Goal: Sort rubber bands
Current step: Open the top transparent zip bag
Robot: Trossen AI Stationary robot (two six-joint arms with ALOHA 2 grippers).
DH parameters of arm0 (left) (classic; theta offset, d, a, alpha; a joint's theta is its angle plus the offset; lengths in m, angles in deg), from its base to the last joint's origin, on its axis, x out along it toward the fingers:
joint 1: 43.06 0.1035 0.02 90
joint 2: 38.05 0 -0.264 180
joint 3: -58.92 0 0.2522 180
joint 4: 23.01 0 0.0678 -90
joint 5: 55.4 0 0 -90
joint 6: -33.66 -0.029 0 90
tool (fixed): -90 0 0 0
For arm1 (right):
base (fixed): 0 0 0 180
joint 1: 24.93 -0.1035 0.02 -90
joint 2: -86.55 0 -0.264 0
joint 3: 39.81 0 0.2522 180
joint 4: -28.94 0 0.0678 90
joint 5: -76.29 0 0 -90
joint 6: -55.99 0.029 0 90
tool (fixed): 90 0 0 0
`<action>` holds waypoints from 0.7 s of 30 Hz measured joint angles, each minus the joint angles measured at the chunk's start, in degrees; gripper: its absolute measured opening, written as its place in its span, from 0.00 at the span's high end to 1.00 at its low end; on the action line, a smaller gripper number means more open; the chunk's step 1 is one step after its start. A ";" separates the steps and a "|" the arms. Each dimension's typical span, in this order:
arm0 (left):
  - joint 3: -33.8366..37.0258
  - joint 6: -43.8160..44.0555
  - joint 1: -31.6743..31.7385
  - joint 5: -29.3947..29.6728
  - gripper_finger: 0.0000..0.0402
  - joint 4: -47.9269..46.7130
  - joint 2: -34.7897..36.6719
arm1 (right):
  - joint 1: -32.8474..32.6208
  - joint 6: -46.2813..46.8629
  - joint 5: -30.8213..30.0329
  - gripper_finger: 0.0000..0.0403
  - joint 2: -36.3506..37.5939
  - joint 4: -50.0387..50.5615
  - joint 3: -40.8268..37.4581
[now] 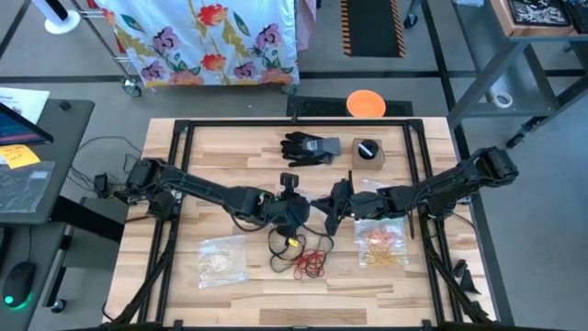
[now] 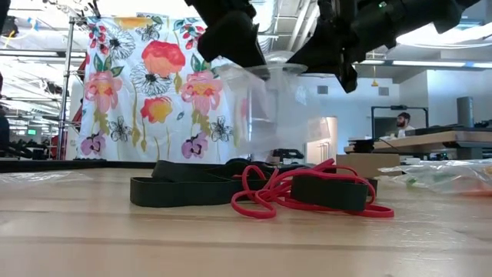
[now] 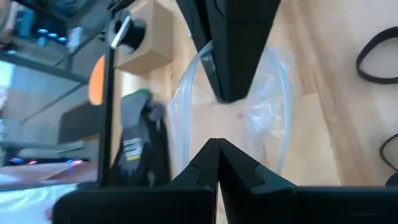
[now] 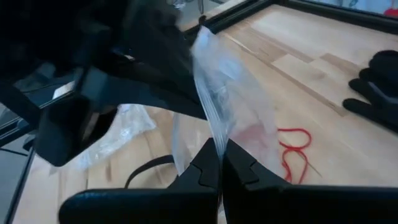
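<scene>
While the loose rubber bands (image 1: 307, 258) still lie in a small heap of black, red and a bit of yellow near the front edge of the table (image 1: 248, 156), about mid-width, both arms meet just behind that heap over a clear plastic bag (image 2: 265, 108) held up in the air. In the right wrist view the right gripper (image 4: 219, 163) has its fingers pressed together on the bag's edge; the left gripper (image 3: 217, 151) is likewise closed with its tips in the bag's mouth. In the low view the bag hangs above the red loops (image 2: 307, 194) and wide black bands (image 2: 184, 188), which rest untouched on the wood.

Step in hand, as I judge it: opening or spreading an empty bag to take a colour group. Next move likely calls for opening the left gripper inside the mouth so it gapes, without tearing or dropping the film, then freeing one gripper to pick bands.

Containers: the held bag looks empty, though its inside is hard to read. A filled bag (image 1: 382, 243) toward the front right holds orange and yellow bands. Another bag (image 1: 222, 259) toward the front left holds pale, yellowish contents, kind unclear. A black glove (image 1: 308, 147) and small box (image 1: 367, 153) sit near the back edge, out of play.
</scene>
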 joint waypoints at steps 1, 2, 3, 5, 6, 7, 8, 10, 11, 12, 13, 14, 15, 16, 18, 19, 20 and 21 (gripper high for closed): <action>0.00 -0.55 0.21 -1.52 1.00 0.39 0.00 | -0.05 -0.20 -0.07 1.00 0.00 -0.20 0.00; 0.00 -0.99 0.35 -2.49 1.00 0.66 0.00 | -0.03 -0.43 -0.28 1.00 0.00 -0.22 0.00; 0.00 -1.32 0.34 -2.63 1.00 1.01 0.00 | -0.03 -0.45 -0.43 1.00 0.00 -0.24 0.00; 0.00 -1.52 0.30 -1.91 1.00 1.97 0.00 | -0.01 -0.50 -0.46 1.00 0.00 -0.28 0.00; 0.00 -1.87 0.33 -1.77 1.00 2.43 0.00 | -0.01 -0.51 -0.46 1.00 0.00 -0.36 0.00; 0.00 -2.37 0.47 -1.95 1.00 2.70 0.00 | -0.01 -0.59 -0.46 1.00 0.00 -0.46 0.00; 0.00 -2.86 0.70 -2.40 1.00 2.77 0.00 | 0.01 -0.63 -0.46 1.00 0.00 -0.56 0.00; 0.00 -3.65 1.12 -3.69 1.00 2.72 0.00 | 0.01 -0.63 -0.48 1.00 0.00 -1.00 0.00; -0.02 -3.80 1.27 -3.70 1.00 2.81 -0.45 | 0.01 -0.63 -0.42 1.00 0.00 -1.35 0.00; -0.08 -3.91 1.34 -3.60 1.00 3.11 -0.79 | 0.03 -0.63 0.06 1.00 0.00 -1.54 0.00; -0.07 -4.38 1.37 -3.19 1.00 2.98 -0.99 | 0.03 -0.63 0.88 1.00 0.00 -1.62 0.00; 0.01 -5.26 1.36 -2.57 0.99 2.55 -1.13 | 0.06 -0.63 1.61 1.00 0.00 -1.55 0.00; 0.04 -6.36 1.35 -2.31 0.99 2.56 -1.14 | 0.18 -0.63 2.43 1.00 -0.02 -1.58 0.00; 0.01 -7.65 1.33 -2.31 0.97 3.26 -1.39 | 0.16 -0.61 3.08 1.00 -0.02 -1.71 0.00; -0.13 -9.59 1.13 -2.35 0.94 4.22 -1.77 | 0.12 -0.61 4.03 1.00 -0.01 -1.83 0.00; -0.06 -10.35 1.00 -2.68 0.91 3.75 -1.92 | 0.14 -0.61 4.13 1.00 -0.02 -1.71 0.00; 0.02 -11.06 1.00 -3.88 0.89 3.46 -1.98 | 0.14 -0.61 4.19 1.00 -0.02 -1.71 0.00; 0.02 -11.33 0.98 -5.40 0.86 3.53 -1.99 | 0.14 -0.61 4.23 1.00 -0.02 -1.75 0.00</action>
